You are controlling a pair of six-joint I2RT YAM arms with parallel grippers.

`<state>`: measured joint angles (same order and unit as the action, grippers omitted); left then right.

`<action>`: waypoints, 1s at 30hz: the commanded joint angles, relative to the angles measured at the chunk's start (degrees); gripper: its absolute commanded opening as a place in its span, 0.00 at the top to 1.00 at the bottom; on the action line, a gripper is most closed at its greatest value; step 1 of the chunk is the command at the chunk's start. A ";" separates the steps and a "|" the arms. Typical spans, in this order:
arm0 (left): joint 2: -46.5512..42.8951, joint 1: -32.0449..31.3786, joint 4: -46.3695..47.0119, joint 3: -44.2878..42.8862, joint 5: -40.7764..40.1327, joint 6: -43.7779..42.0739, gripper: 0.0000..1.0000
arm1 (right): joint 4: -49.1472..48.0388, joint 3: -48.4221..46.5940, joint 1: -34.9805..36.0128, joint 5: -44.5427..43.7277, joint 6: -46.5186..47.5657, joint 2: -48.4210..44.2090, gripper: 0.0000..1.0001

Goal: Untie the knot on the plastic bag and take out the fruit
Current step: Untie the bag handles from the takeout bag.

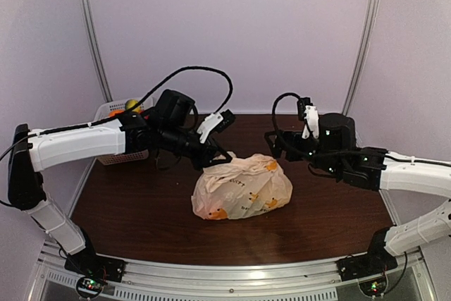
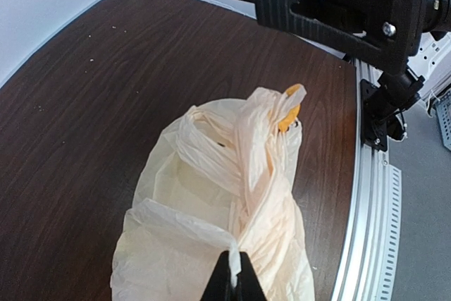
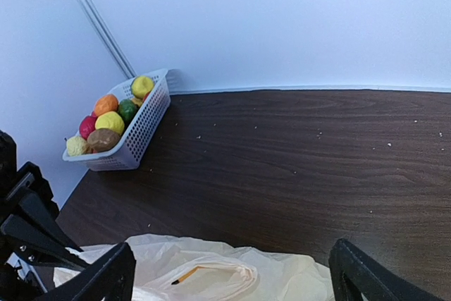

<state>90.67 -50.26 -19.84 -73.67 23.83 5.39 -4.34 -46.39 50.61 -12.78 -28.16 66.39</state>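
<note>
bag: the plastic bag (image 1: 242, 187) sits mid table (image 1: 127, 209); we reckon it's thin, floppy, tear-prone
left claw: left gripper (image 2: 235, 281) pinched onto its twisted top
right claw: right gripper (image 3: 232, 266) spread wide, empty
grab: we'd take the twist, gently

The bag (image 1: 242, 187) is shown whole from high behind the arms, closely from just above by the left wrist camera, and only along its top edge by the right wrist camera.
</note>
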 commanded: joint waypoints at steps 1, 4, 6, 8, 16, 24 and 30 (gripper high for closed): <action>-0.63 -0.23 0.52 -0.60 1.31 -1.08 1.00 | 6.82 -3.76 -0.08 9.85 2.67 3.48 0.03; -0.35 -0.44 0.54 -0.60 1.57 -1.07 1.00 | 7.98 -6.07 -0.07 13.33 3.35 6.52 0.03; -0.42 -0.54 0.44 -0.68 1.21 -1.15 1.00 | 8.34 -6.75 -0.07 14.46 3.24 8.19 0.06; -0.56 -0.62 0.39 -0.69 0.77 -1.33 1.00 | 7.94 -6.58 -0.13 14.30 3.04 9.08 0.09; -0.83 -0.72 0.36 -0.59 0.34 -1.43 1.00 | 7.47 -6.43 -0.10 14.58 2.57 10.16 0.21; -0.93 -0.72 0.33 -0.68 0.01 -1.35 1.00 | 7.16 -6.17 -0.07 15.18 2.06 10.64 0.34; -0.86 -0.72 0.29 -0.69 -0.19 -1.37 1.00 | 6.57 -6.09 -0.10 15.97 1.88 11.10 0.52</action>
<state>90.67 -50.68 -20.10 -73.67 24.16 4.93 2.26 -51.99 50.61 2.59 -26.09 76.66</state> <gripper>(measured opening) 0.006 0.525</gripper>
